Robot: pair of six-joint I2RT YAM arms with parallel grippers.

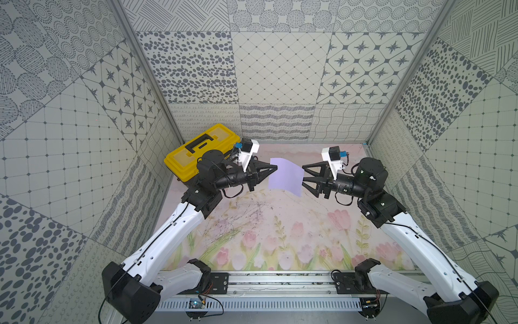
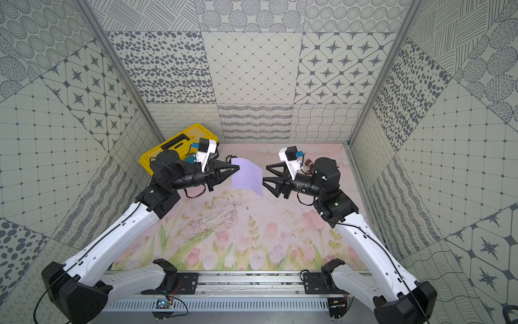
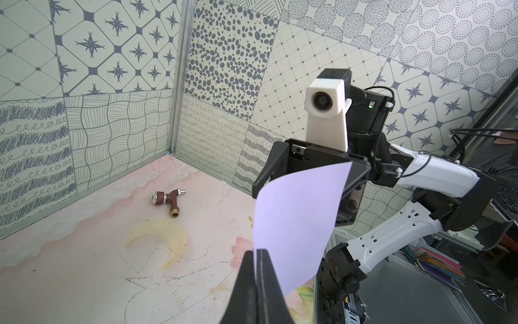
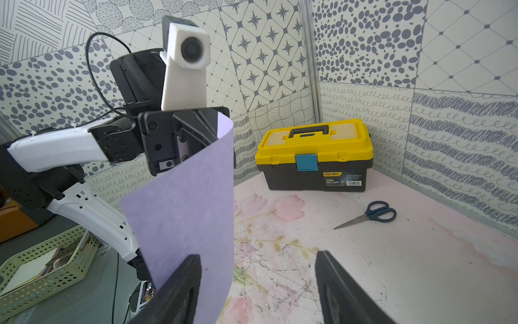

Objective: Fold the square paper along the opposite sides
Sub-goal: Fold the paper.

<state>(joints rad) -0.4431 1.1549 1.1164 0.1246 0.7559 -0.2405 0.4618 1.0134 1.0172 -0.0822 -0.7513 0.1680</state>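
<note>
Thin pale lavender square paper sheet [image 1: 284, 176] up in air, off floral surface [image 1: 280, 224], bowed. L hand [image 1: 276, 167] pinched tight on its 9 o'clock edge; R hand [image 1: 302, 174] wide at 3 o'clock, free edge inside the gap, no grip yet. Prob. so opposite sides can meet.

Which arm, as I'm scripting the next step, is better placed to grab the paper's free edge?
Right. The left gripper is shut on the square paper, holding it aloft; the right gripper is open, jaws at its free edge.
</note>
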